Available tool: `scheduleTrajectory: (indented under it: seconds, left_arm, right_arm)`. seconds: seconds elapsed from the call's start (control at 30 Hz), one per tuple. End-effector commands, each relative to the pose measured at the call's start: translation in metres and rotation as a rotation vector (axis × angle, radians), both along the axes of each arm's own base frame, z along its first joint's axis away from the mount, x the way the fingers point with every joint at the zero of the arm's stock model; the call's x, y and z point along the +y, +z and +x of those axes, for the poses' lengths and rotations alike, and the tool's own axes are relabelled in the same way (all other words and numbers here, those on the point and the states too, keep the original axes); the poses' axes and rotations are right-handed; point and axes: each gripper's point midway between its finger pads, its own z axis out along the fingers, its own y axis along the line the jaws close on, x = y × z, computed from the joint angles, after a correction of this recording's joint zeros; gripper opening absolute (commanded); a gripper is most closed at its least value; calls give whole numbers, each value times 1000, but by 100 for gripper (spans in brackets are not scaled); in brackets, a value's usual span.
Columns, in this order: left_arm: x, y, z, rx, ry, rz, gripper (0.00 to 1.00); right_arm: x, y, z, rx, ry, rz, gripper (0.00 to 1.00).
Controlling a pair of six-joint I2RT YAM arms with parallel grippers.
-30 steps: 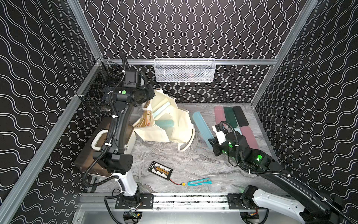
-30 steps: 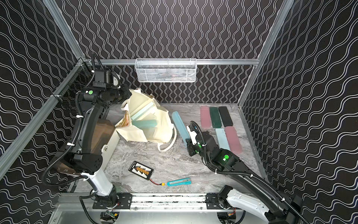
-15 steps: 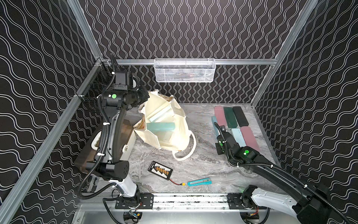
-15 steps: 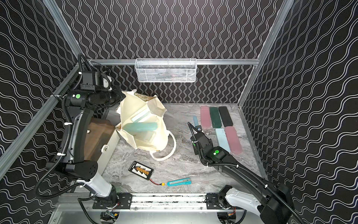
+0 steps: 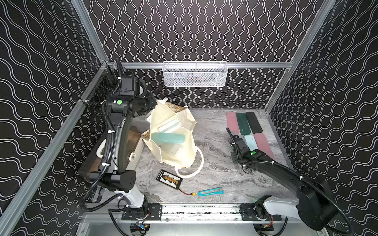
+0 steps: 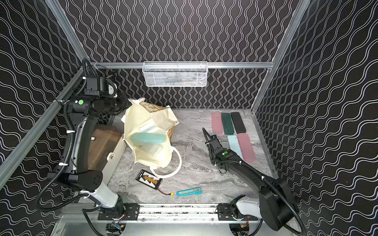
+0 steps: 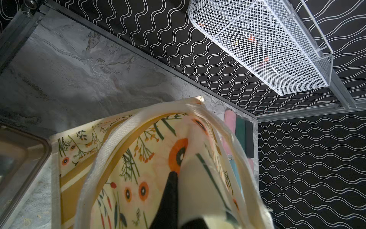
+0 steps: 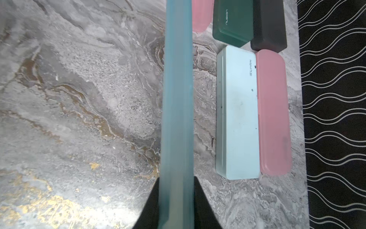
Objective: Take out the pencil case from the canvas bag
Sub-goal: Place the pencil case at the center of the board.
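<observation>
Risks nudging the 5 laid-out cases (image 8: pixel 237 111) while lowering the teal pencil case (image 8: pixel 177 79) clenched in the right gripper (image 8: pixel 175 178), with left gripper (image 7: pixel 173 175) clamped on canvas bag (image 7: pixel 138 158).

The canvas bag (image 5: pixel 161 151) is showing cream cloth, with orange flowers on tan outside. The bench (image 5: pixel 216 171) is showing grey marble veining. The walls (image 5: pixel 194 30) are displaying white waves on black.
</observation>
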Motion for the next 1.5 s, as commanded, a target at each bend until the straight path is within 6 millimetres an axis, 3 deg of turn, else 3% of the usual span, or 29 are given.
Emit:
scheduleTrajectory:
  seconds: [0.0, 0.57, 0.73, 0.9, 1.13, 1.33, 1.47]
  left_arm:
    - [0, 15, 4, -54, 15, -22, 0]
    - [-2, 16, 4, -61, 0, -31, 0]
    - [-5, 14, 4, -57, -9, -43, 0]
    - [-5, 16, 2, -63, -12, -39, 0]
    - [-6, 17, 0, -68, -17, -42, 0]
    - [-7, 18, 0, -71, -31, -39, 0]
    - [-17, 23, 3, -106, -90, -54, 0]
  right_arm:
    - [-7, -3, 7, 1, -8, -64, 7]
    - [-35, -26, 9, 77, -6, -330, 12]
    - [-40, -33, 7, 113, -11, -373, 19]
    - [-39, -37, 6, 131, -7, -374, 35]
    - [-34, -38, 7, 136, -6, -336, 48]
    - [-23, -35, 9, 118, -13, -242, 58]
    - [-14, -21, 14, 70, -26, -155, 60]
